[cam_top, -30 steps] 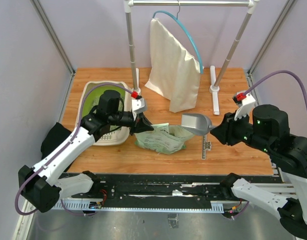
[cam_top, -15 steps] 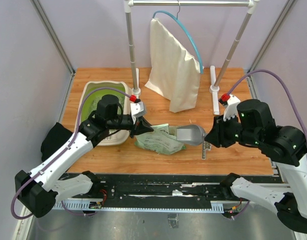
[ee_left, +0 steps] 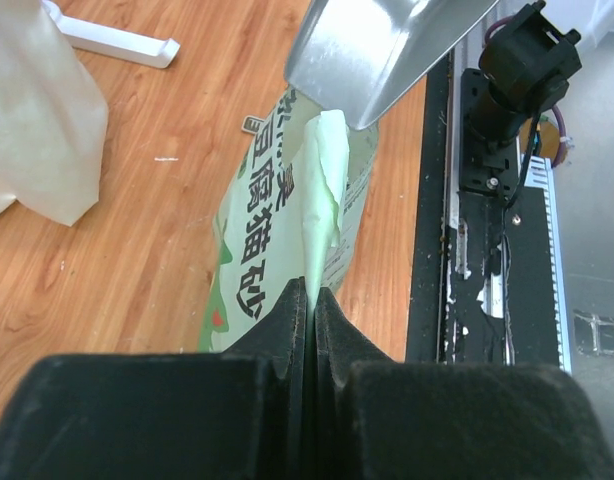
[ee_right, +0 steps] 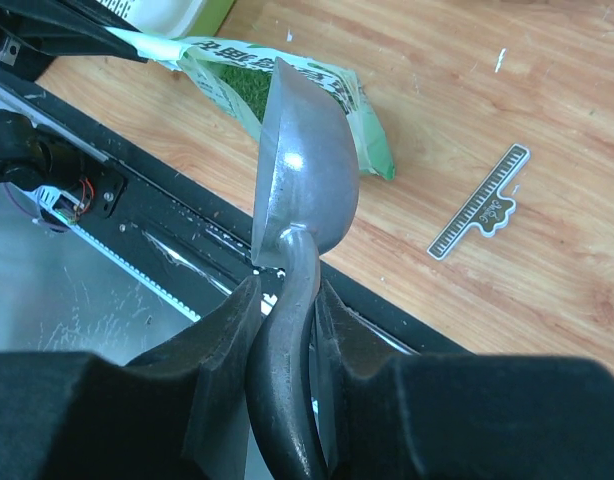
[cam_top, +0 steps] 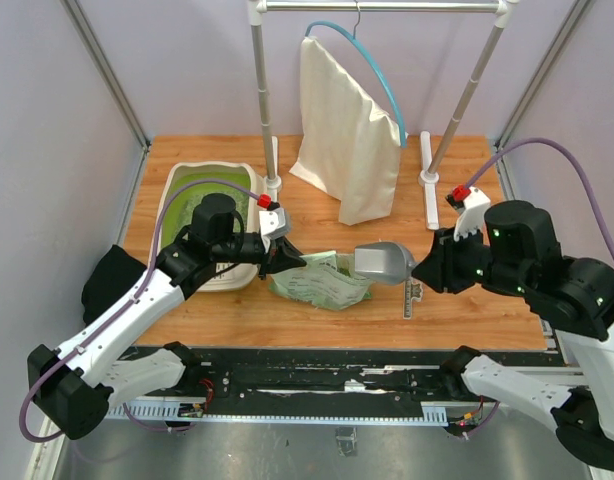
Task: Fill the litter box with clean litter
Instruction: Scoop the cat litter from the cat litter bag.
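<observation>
The litter box (cam_top: 209,167), a beige tray with a lime-green inside, sits at the table's left, partly under my left arm. A green printed bag (cam_top: 322,280) lies in the middle. My left gripper (cam_top: 287,255) is shut on the bag's upper flap (ee_left: 327,190) and holds it up. My right gripper (cam_top: 427,268) is shut on the handle of a grey metal scoop (cam_top: 382,262). The scoop's bowl (ee_right: 307,170) hangs just above the bag's right end (ee_right: 237,85). The bowl (ee_left: 377,45) is also at the top of the left wrist view. The clean litter shows in the bag's open mouth.
A cream cloth bag (cam_top: 347,140) hangs from a white rack (cam_top: 262,100) at the back. The rack's white foot (cam_top: 428,180) lies at the back right. A small ruler tag (cam_top: 414,295) lies right of the bag. A black rail (cam_top: 307,375) runs along the near edge.
My right gripper has carried the scoop left and down, closer to the bag's right end, and turned it. The left gripper keeps its hold on the flap, barely shifted.
</observation>
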You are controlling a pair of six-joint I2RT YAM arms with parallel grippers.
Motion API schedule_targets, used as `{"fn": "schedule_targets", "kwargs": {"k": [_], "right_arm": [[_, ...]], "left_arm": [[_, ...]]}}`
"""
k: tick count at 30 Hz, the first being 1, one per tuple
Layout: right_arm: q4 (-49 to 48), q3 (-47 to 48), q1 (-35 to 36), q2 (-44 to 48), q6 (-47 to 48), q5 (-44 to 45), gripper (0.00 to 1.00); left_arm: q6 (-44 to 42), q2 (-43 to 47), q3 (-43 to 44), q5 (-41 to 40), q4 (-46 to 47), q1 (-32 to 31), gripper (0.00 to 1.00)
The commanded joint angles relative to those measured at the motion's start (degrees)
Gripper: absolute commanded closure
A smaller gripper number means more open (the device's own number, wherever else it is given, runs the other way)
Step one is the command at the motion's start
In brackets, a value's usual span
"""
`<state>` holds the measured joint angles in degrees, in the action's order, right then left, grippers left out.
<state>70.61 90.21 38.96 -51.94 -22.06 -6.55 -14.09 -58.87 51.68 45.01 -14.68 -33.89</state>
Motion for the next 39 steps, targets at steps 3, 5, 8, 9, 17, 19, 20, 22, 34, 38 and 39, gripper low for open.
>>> {"fn": "schedule_targets", "kwargs": {"k": [3,5,8,9,17,19,20,22,34,38,39], "right_arm": [[-0.9,-0.4,-0.5,0.6,0.7,2.5,0.99],[-0.8,-1.5,-0.4,0.2,1.0,2.5,0.99],[-1.0,-3.1,-0.4,-0.7,1.5,1.8,0.99],[-1.0,-3.5,-0.4,-1.0,1.5,1.7,0.99],[-3.8,-7.6,-0.4,-3.9,1.1,-2.2,0.99],[-4.4,-8.5,-0.3,-5.3,0.3,-2.4,0.99],[-4.6,-8.7,-0.3,-6.1,0.1,-2.4,0.99],[-5.2,-9.4,-0.1,-7.7,-0.1,-2.3,0.99],[-16.2,-18.3,1.1,-14.8,-2.2,-2.4,0.99],[-18.0,-19.8,1.1,-18.5,-2.5,-4.7,0.99],[-18.2,-19.9,1.1,-19.4,-2.4,-5.2,0.99]], "left_arm": [[0.2,0.7,0.1,0.2,1.9,-0.4,1.00],[0.3,0.7,0.2,0.2,1.8,-0.4,0.99],[0.4,0.8,0.4,0.1,1.5,-0.5,0.99],[0.4,0.8,0.4,0.1,1.5,-0.5,0.99],[1.1,0.1,-0.2,-0.3,1.8,-2.1,0.99],[1.1,-0.5,-0.2,-1.4,1.8,-3.2,0.94],[1.2,-0.7,-0.3,-2.2,2.2,-3.5,0.88],[2.0,-0.7,-0.7,-3.8,3.2,-3.9,0.76],[6.9,5.1,-5.4,-26.1,4.5,-3.8,0.35],[11.4,9.0,-9.0,-27.1,8.8,-3.8,0.25],[11.9,9.7,-9.9,-27.6,9.5,-3.8,0.24]]}}
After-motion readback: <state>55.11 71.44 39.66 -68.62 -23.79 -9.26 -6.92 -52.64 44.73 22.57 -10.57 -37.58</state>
